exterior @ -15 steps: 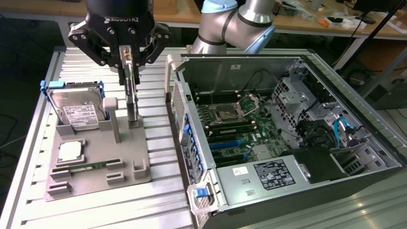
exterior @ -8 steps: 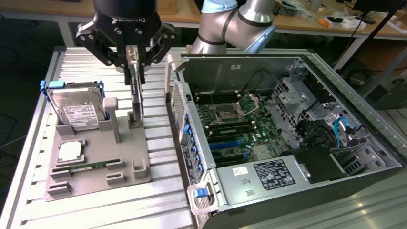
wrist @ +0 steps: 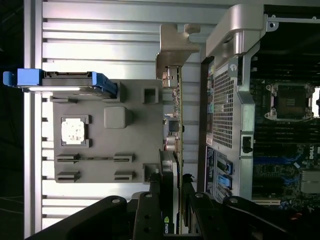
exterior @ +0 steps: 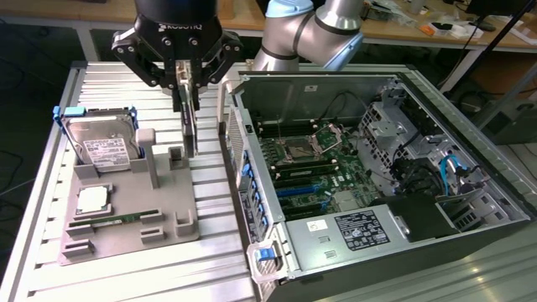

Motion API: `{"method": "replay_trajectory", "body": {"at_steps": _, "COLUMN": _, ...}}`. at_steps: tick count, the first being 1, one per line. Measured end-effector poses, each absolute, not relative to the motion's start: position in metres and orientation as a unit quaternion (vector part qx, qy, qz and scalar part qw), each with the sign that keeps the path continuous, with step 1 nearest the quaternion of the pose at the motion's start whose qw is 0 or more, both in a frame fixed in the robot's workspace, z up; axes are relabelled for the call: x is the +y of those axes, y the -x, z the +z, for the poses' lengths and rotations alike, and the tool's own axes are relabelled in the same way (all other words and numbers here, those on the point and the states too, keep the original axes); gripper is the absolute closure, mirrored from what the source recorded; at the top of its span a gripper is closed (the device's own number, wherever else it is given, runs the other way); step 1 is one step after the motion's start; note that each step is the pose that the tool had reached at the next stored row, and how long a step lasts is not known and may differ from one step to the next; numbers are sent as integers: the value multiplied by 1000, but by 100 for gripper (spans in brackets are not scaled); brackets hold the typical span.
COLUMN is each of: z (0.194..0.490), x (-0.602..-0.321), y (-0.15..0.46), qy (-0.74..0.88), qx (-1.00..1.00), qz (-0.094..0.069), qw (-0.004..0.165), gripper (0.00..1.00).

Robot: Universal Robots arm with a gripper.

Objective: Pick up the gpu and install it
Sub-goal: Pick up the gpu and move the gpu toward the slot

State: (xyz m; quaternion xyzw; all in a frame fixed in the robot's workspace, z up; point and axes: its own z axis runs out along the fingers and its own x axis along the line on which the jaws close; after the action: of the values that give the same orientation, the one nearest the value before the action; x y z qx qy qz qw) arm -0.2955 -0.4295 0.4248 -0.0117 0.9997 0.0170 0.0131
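The gpu [exterior: 190,129] is a thin dark card seen edge-on, standing upright between the fingers of my gripper [exterior: 188,88], which is shut on its upper edge. Its lower end hangs in the air, well above the low posts of the grey holder block [exterior: 168,207]. In the wrist view the gpu [wrist: 175,115] runs away from my gripper [wrist: 170,189] over the block's edge [wrist: 135,150], with its silver-beige bracket [wrist: 175,45] at the far end. The open computer case [exterior: 369,176] lies just to the exterior view's right of the card.
A hard drive in a blue frame [exterior: 100,148], a processor chip [exterior: 92,198] and a green memory stick [exterior: 113,220] sit on the holder block. The case's rear wall [exterior: 239,145] stands close beside the card. All rests on a ribbed metal table [exterior: 109,277].
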Motion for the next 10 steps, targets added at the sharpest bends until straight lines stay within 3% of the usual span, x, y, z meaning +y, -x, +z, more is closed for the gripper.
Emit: {"method": "replay_trajectory", "body": {"at_steps": 10, "z": 425, "x": -429, "y": 286, "qy": 12, "qx": 1000, "qz": 17, "qw": 13, "gripper": 73}}
